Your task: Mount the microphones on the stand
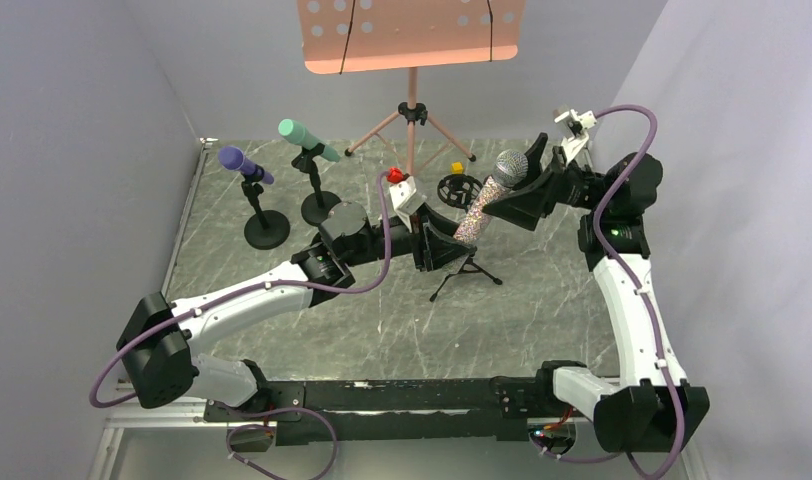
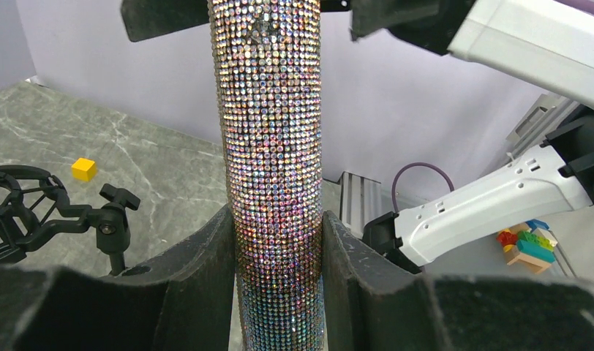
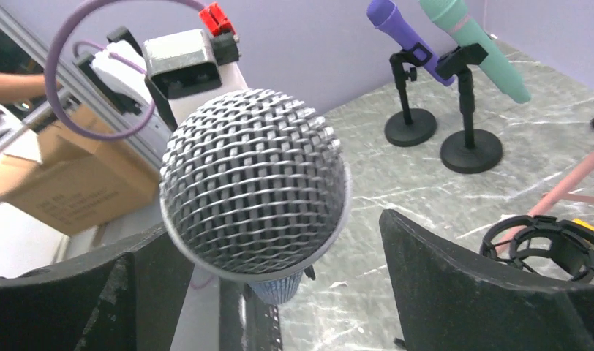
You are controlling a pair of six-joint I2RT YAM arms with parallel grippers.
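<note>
Microphone (image 2: 272,124) tight in left gripper (image 2: 278,234), right gripper (image 3: 265,232) wide

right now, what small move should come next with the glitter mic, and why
Probably close the right gripper on the glittery microphone, then open the left to hand it over. The purple microphone and green microphone already sit in stands; this one does not. The left gripper clamps its body. The right gripper flanks the mesh head, still open, so go slowly.
</note>
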